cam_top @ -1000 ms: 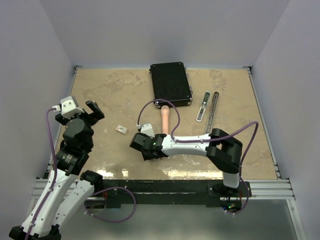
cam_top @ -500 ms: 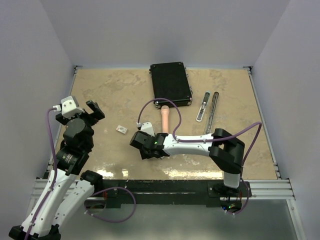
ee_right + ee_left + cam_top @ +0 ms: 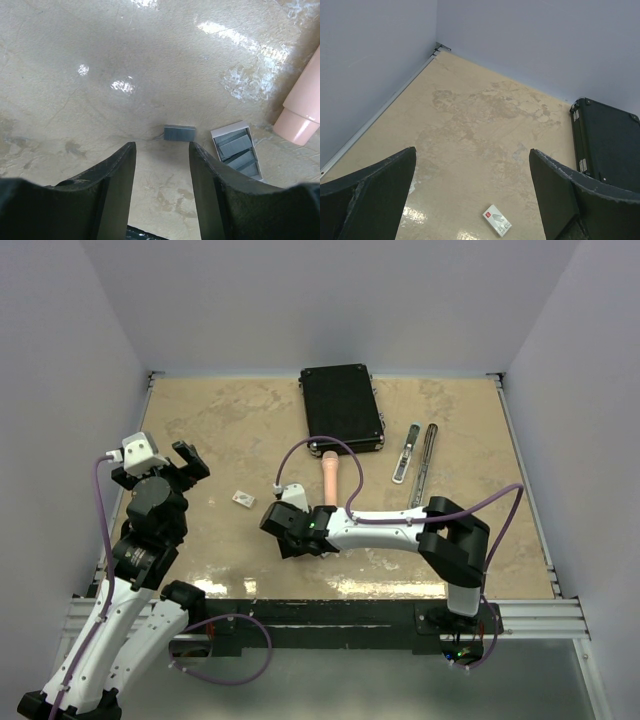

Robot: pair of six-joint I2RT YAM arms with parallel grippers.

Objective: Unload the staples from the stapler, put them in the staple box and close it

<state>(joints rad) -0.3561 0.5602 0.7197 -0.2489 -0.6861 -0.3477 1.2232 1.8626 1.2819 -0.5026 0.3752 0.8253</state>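
Note:
A grey block of staples (image 3: pixel 179 133) lies on the table just beyond my right gripper's fingertips. A small white tray (image 3: pixel 236 150) with several grey staple strips sits to its right. My right gripper (image 3: pixel 161 150) is open and empty, low over the table, its jaws apart on either side of the block's near edge. In the top view it (image 3: pixel 288 531) reaches left across the table's front middle. The stapler (image 3: pixel 406 453) lies open at the right, beside a long grey bar (image 3: pixel 428 462). My left gripper (image 3: pixel 190 462) is open and empty, raised at the left.
A pink stick (image 3: pixel 329 478) lies just behind my right wrist; its end shows in the right wrist view (image 3: pixel 305 110). A black case (image 3: pixel 342 407) sits at the back centre. A small white card (image 3: pixel 243 499) lies between the arms, also in the left wrist view (image 3: pixel 497 220).
My right gripper has shifted slightly left and stayed low over the table. The left arm has not moved.

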